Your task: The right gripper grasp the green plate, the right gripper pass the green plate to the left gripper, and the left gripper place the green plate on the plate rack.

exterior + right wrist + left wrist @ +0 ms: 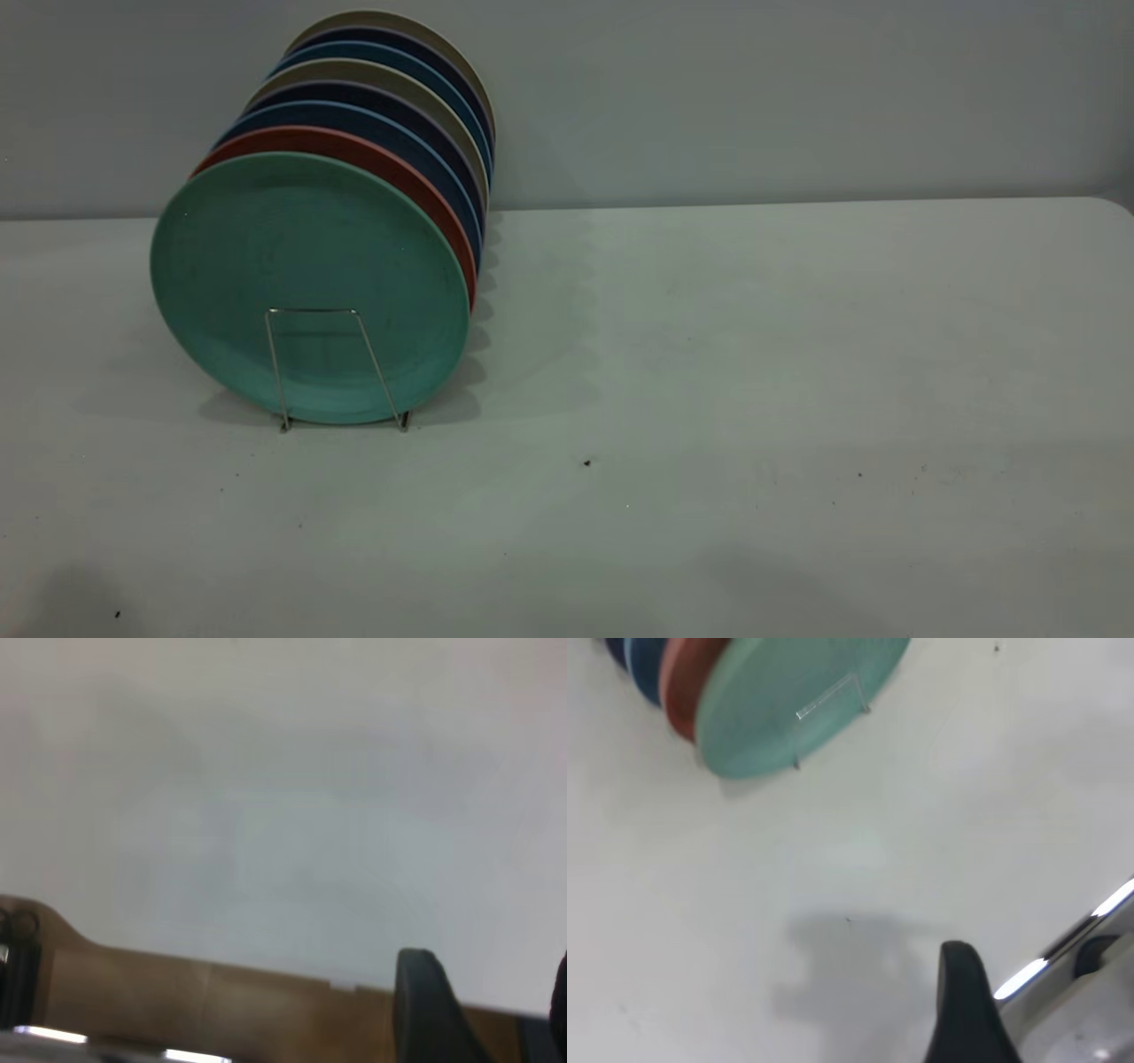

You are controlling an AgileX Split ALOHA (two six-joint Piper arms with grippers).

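Table (753,354), pale grey and matte, fills the exterior view, with a row of plates standing on edge at its left side. The green plate (310,275) is the front one of that row, upright in the plate rack (341,368), whose thin silver wire loop crosses the lower part of the plate's face. Directly behind it stands a salmon-red plate (403,182), then dark blue and beige plates receding toward the wall.

The green plate's broad face points toward the exterior camera and slightly to that view's right. It leans back a little against the plate behind it. Being round, it has no long axis; its flat plane runs nearly vertical, and the row stretches away from the camera toward the back wall.

As a judgement, the task looks complete: the plate sits in the rack, nothing holds it, and no step appears to be left.

Neither arm appears in the exterior view. In the left wrist view, the left gripper (966,1005) shows only as one dark finger tip at the edge, well apart from the green plate, above bare table; it holds nothing visible, and how far open it is cannot be told. In the right wrist view, the right gripper (483,1005) shows two dark fingers spread apart with nothing between them, over the table's near edge.
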